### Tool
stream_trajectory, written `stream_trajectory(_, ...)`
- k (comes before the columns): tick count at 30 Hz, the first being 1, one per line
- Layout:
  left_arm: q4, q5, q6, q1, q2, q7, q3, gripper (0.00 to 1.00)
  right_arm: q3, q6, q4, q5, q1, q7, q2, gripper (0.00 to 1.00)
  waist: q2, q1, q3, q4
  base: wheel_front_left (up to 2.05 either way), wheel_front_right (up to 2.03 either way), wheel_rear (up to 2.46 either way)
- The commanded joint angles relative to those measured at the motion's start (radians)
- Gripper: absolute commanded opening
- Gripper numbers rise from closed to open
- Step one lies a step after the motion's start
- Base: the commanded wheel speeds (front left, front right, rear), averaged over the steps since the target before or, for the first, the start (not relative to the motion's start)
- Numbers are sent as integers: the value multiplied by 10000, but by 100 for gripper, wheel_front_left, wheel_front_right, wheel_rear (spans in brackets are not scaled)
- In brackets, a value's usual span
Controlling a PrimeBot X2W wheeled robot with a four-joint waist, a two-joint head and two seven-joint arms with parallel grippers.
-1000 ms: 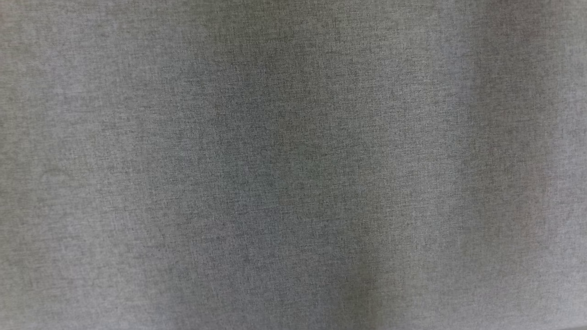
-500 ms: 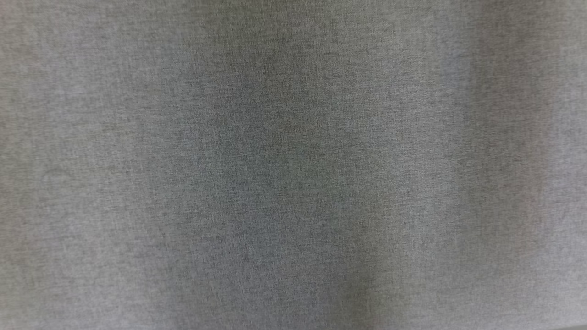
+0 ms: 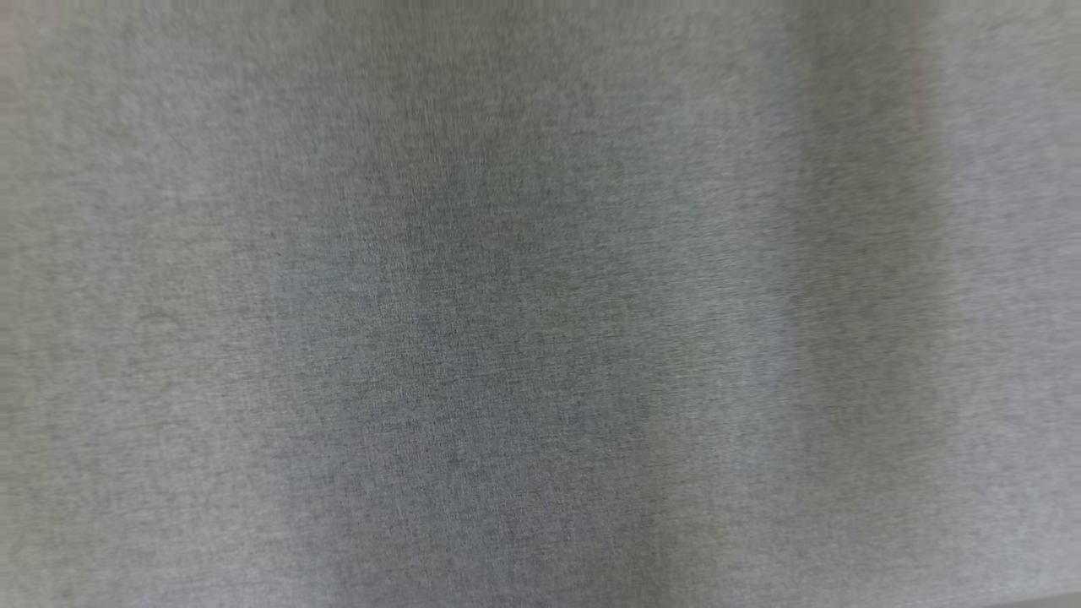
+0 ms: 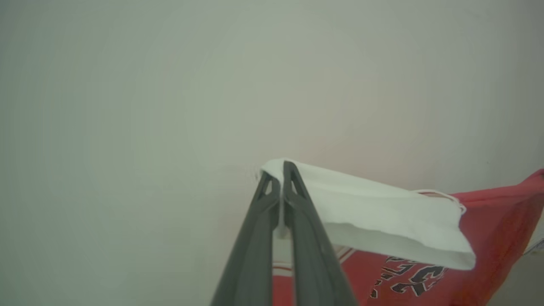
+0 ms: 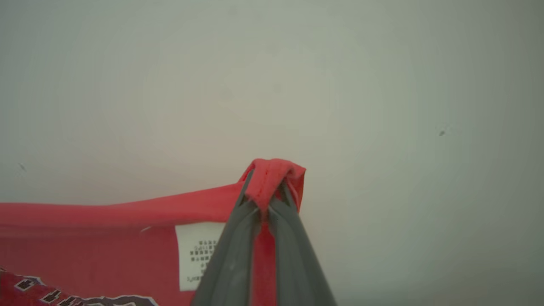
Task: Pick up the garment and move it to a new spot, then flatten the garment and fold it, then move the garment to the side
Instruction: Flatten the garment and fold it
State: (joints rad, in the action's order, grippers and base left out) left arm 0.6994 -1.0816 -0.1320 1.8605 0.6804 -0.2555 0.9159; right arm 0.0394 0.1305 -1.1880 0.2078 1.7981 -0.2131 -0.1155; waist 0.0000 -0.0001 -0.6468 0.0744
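Note:
The garment (image 4: pixel 488 238) is red with dark printed lettering and a white sleeve (image 4: pixel 382 216). In the left wrist view my left gripper (image 4: pixel 280 170) is shut on the edge of that white sleeve, which hangs off to the right of the fingers. The right wrist view has my right gripper (image 5: pixel 268 187) shut on a bunched red hem of the garment (image 5: pixel 106 242). That red cloth stretches taut to the left. A white care label (image 5: pixel 197 255) sits beside the fingers. Both grips are held up against a pale plain background.
In the head view, grey woven cloth (image 3: pixel 540 304) with soft vertical shadow bands lies close before the camera, slightly blurred. Behind both grippers is a plain pale surface (image 5: pixel 382 106) with a small dark speck (image 5: pixel 442 133).
The whole head picture has drifted slightly, its shadow bands sliding left, and it is blurrier now, so the camera has moved. Nothing else differs.

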Motion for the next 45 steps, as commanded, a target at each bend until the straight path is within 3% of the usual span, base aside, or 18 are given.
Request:
stream_trajectory(1, -73, -139, 27, -273, 105, -35, -38, 0, -91, 9, 86, 136, -255, -67, 5, 0, 0, 1, 411, 71, 0, 0, 0)
stream_trajectory(6, -1318, -405, 215, -2513, 578, -98, -784, 0, -1146, 9, 1286, 1462, -2495, -66, -66, 0, 0, 1, 1118, 60, 0, 0, 0)
stream_trajectory(11, -3471, -60, 1038, -5760, 794, -85, -2364, 0, -2101, 9, 3255, 2885, -5378, 128, -486, 0, 0, 1, 1801, -24, 0, 0, 0)
stream_trajectory(15, -5131, 322, 1718, -8533, 603, -89, -3692, 0, -2413, 9, 4995, 3780, -7704, 328, -1018, 0, 0, 1, 2241, -88, 0, 0, 0)
stream_trajectory(20, -6601, 874, 2116, -11784, -45, -90, -5226, 0, -2312, 9, 6751, 4282, -10322, 703, -1375, 0, 0, 1, 2677, -169, 0, 0, 0)
stream_trajectory(26, -7122, 1458, 1797, -14866, -1034, -91, -6485, 0, -1611, -4, 8321, 4362, -12961, 1066, -1201, 0, 0, 1, 3157, -288, 0, 0, 0)
stream_trajectory(29, -7161, 1700, 1579, -15992, -1583, -89, -6670, 0, -1251, -4, 8950, 4267, -14123, 1317, -1021, 0, 0, 1, 3436, -368, 0, 0, 0)
stream_trajectory(35, -6757, 2063, 1317, -17580, -2538, -90, -6780, 0, -589, -4, 9680, 3976, -16286, 1857, -744, 0, 0, 1, 4194, -589, 0, 0, 0)
stream_trajectory(45, -6210, 2499, 991, -19307, -3384, -90, -7063, 0, -36, -4, 10616, 3338, -18620, 2370, -322, 0, 0, 1, 4959, -806, 0, 0, 0)
